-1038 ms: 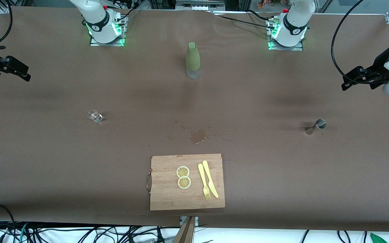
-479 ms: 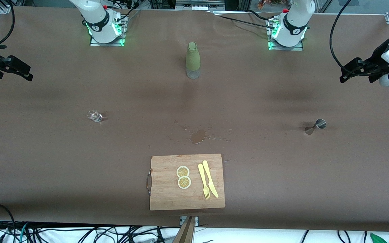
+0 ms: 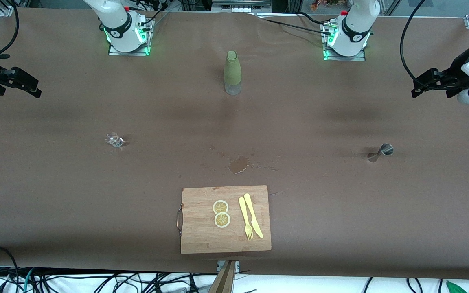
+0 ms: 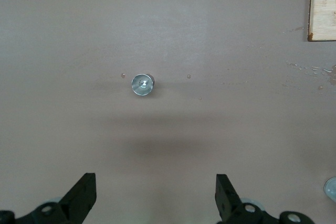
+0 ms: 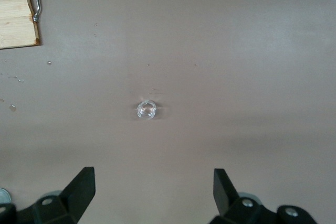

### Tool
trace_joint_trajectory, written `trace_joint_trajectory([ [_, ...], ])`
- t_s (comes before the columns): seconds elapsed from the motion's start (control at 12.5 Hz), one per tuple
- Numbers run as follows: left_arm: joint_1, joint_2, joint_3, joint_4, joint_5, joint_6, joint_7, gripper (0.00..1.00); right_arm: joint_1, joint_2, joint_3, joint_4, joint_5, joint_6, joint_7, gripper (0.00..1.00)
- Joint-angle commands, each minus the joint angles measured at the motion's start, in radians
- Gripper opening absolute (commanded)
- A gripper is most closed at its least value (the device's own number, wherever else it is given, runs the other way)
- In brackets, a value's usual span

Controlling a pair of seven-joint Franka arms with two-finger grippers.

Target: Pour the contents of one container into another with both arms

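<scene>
Brown table [image 3: 340, 211]: bottle [image 3: 232, 72], glass [image 3: 115, 140], jigger [image 3: 381, 152], board [image 3: 202, 236].

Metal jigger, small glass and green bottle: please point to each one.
metal jigger [image 3: 382, 151], front view, on its narrow waist.
small glass [image 3: 115, 140], front view, on its clear body.
green bottle [image 3: 232, 69], front view, on its green sleeve.

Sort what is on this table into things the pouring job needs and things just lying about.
For the job:
- small clear glass cup
- steel double-ended measuring jigger
- olive-green sleeved bottle
- left gripper, open, over its end of the table
- right gripper, open, over its end

Lying about:
- wooden cutting board
- two lemon slices
- yellow plastic fork
- yellow plastic knife
- spilled puddle
</scene>
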Motion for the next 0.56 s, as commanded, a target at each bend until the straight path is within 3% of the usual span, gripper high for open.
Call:
trace_joint_trajectory([
  [0.0,-0.009,-0.002,0.006,0.001,0.036,-0.020,0.023,1.00,-0.003,-0.008,0.003,0.001,0.015,-0.010,-0.002,1.00],
  [0.32,-0.102,-0.003,0.102,-0.003,0.036,-0.021,0.031,1.00,-0.003,-0.011,0.003,-0.001,0.014,-0.012,-0.002,1.00],
  [0.48,-0.115,-0.003,0.110,-0.005,0.036,-0.023,0.031,1.00,-0.003,-0.011,0.003,-0.003,0.015,-0.013,-0.002,1.00],
])
